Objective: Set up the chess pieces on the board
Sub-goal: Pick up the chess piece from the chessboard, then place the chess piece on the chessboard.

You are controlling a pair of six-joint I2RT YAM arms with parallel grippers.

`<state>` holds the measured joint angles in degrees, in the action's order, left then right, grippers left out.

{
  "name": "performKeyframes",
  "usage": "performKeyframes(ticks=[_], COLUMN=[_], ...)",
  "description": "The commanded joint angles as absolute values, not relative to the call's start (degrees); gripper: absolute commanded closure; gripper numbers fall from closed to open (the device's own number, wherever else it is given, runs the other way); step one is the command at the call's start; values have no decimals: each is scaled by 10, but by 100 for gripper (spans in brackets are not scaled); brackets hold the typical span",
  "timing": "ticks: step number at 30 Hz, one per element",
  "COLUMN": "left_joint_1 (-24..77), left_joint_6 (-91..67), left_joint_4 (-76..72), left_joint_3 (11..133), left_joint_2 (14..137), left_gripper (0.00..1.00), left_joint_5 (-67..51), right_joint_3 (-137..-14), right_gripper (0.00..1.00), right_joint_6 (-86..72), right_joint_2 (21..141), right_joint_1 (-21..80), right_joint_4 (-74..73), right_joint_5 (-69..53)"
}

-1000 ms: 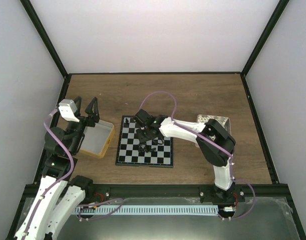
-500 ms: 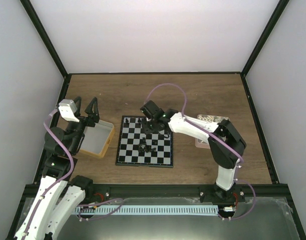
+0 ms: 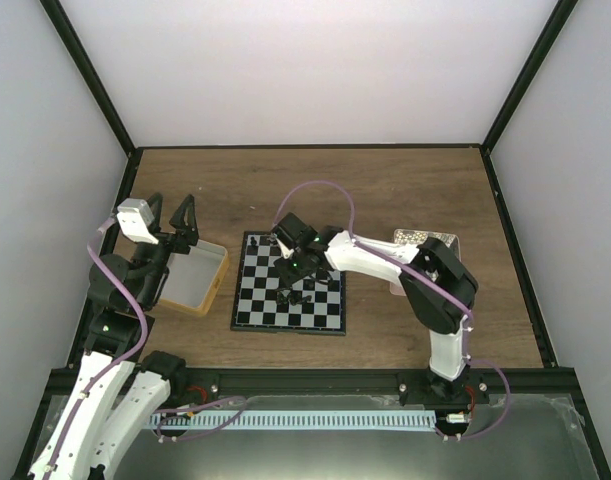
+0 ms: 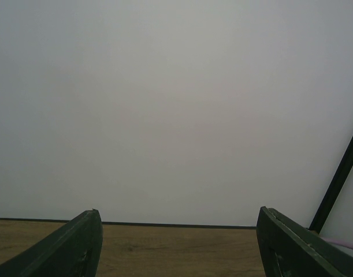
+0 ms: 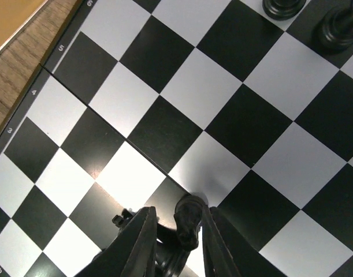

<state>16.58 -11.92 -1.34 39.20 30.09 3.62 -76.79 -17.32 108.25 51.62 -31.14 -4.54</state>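
Observation:
The board [image 3: 265,312] lies mid-table, and it fills the right wrist view [image 5: 164,86]. Several chess pieces [image 3: 297,296] cluster near its centre. Two more [image 5: 337,26] stand at the top right of the right wrist view. My right gripper [image 3: 288,262] hangs low over the board's middle. In its wrist view the right gripper [image 5: 177,210] has its jaws drawn in narrow around one small black chess piece [image 5: 188,222], which rests against the right finger. My left gripper [image 3: 175,215] is raised at the left, open and holding nothing; in its own view the left gripper [image 4: 179,214] faces the back wall.
A yellow-rimmed tray [image 3: 217,285] sits just left of the board; its corner [image 5: 14,17] shows in the right wrist view. A pinkish tray [image 3: 427,240] lies to the right, partly behind the right arm. Black frame posts line the table's edges.
The right gripper swung toward the board's far row half a second ago, then came back to where it started, and its jaws are now narrow around a piece. The left arm stayed still.

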Motion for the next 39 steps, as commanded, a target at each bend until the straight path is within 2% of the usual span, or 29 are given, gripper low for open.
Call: performKeyframes(ticks=[1, 8, 12, 15, 21, 39], left_joint_1=[162, 161, 161, 160, 160, 159], left_joint_6=[-118, -119, -118, -118, -119, -118], left_joint_4=[-19, -19, -19, -19, -19, -19], left_joint_3=[398, 399, 398, 398, 398, 398], left_joint_2=[298, 298, 298, 298, 297, 295], left_gripper=[25, 25, 25, 25, 25, 25], left_joint_5=[37, 36, 36, 35, 34, 34], right_joint_3=[-781, -786, -785, -782, -750, -736], right_gripper=[77, 76, 87, 90, 90, 90], right_joint_6=[-163, -168, -174, -191, -231, -297], right_joint_2=[1098, 1108, 1105, 1093, 1048, 1055], right_joint_1=[522, 524, 524, 524, 508, 411], right_joint_4=[-320, -328, -325, -318, -285, -278], right_joint_5=[-47, -27, -18, 15, 93, 118])
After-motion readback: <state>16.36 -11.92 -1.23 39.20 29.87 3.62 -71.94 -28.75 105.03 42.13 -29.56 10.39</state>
